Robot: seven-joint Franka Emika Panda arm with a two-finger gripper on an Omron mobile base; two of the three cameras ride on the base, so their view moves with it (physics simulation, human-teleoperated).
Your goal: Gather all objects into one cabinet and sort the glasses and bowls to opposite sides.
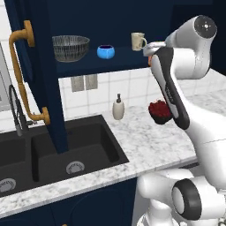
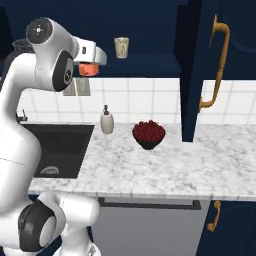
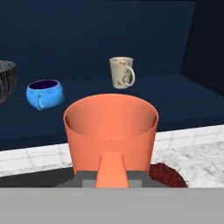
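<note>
My gripper (image 3: pixel 111 180) is shut on the orange mug (image 3: pixel 111 131), gripping it at the handle side and holding it upright in front of the open cabinet shelf (image 1: pixel 101 62). In the right base view the mug (image 2: pixel 89 69) hangs under the hand (image 2: pixel 93 59), left of and below the cream mug (image 2: pixel 121 47). On the shelf stand the grey wire-mesh bowl (image 1: pixel 70 47) at the left, the small blue mug (image 1: pixel 106 51) in the middle and the cream mug (image 1: pixel 138 41) to the right. The arm hides most of the orange mug (image 1: pixel 150 60) in the left base view.
The cabinet's door (image 1: pixel 31 66) with its brass handle (image 1: pixel 20 75) stands open over the dark sink (image 1: pixel 75 150). A soap dispenser (image 1: pixel 118 108) and a dark bowl of red fruit (image 1: pixel 160 111) sit on the marble counter (image 1: pixel 150 141). Another open door (image 2: pixel 197 75) hangs at the right.
</note>
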